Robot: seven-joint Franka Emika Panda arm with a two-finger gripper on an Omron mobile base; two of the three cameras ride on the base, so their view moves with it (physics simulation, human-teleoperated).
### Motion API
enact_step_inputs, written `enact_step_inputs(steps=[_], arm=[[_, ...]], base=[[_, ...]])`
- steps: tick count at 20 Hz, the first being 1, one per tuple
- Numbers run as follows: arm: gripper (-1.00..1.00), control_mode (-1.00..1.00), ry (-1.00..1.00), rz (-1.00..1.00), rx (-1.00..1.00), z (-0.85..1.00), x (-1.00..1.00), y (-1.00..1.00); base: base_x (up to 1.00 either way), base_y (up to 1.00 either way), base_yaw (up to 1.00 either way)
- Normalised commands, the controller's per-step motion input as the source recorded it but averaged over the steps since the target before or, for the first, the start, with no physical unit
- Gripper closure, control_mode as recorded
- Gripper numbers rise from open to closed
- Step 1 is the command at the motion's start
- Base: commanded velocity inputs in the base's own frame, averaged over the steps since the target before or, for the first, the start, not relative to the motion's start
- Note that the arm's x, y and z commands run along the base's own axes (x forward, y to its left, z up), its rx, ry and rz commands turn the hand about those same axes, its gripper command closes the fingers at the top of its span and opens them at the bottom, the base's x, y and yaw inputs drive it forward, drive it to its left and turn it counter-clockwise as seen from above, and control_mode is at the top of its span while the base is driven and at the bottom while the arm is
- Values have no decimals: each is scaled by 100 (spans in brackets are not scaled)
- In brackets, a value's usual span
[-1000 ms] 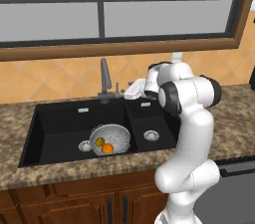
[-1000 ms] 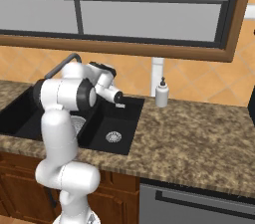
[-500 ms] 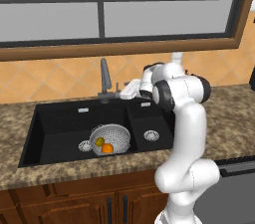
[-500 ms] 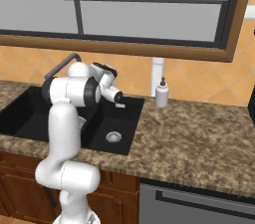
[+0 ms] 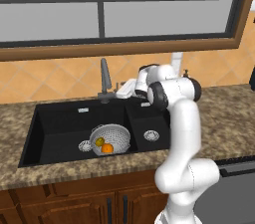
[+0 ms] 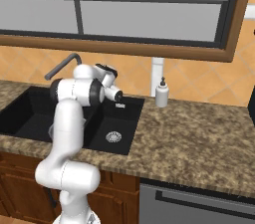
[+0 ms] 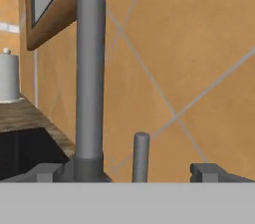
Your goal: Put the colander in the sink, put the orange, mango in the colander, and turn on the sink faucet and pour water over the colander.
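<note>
The silvery colander (image 5: 113, 135) sits in the left basin of the black sink (image 5: 59, 131). Inside it lie the orange (image 5: 107, 148) and the yellow-green mango (image 5: 99, 142). The dark grey faucet (image 5: 104, 78) rises behind the basin. My gripper (image 5: 119, 89) hovers level beside the faucet's base, to its right, and it is open. In the hand view the faucet's spout (image 7: 89, 68) stands close ahead, and its small lever (image 7: 141, 156) rises between my spread fingertips (image 7: 209, 172) without touching either. No water is running.
A white soap dispenser (image 6: 161, 92) stands on the granite counter (image 6: 199, 138) by the wall, right of the sink (image 6: 122, 121). The orange tiled wall and window sill lie just behind the faucet. My own arm blocks part of the right basin.
My hand has crept slightly left, closer to the faucet's base. The jaws have stayed wide, and the colander and fruits have not moved.
</note>
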Motion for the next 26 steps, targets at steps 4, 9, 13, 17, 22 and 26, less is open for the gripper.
enact_step_inputs(steps=[4, 9, 13, 17, 22, 26], arm=[[-100, -100, -4, 0, 0, -12, 42, 11], [-100, -100, -2, 0, 0, -16, 40, 14], [-100, -100, 0, 0, 0, -18, 36, 8], [-100, -100, 0, 0, 0, -13, 28, 3], [100, -100, 0, -1, 0, -6, 24, 3], [100, -100, 0, 0, 0, -6, 16, 0]], base=[[0, 0, 0], [0, 0, 0], [0, 0, 0], [0, 0, 0], [0, 0, 0], [0, 0, 0]])
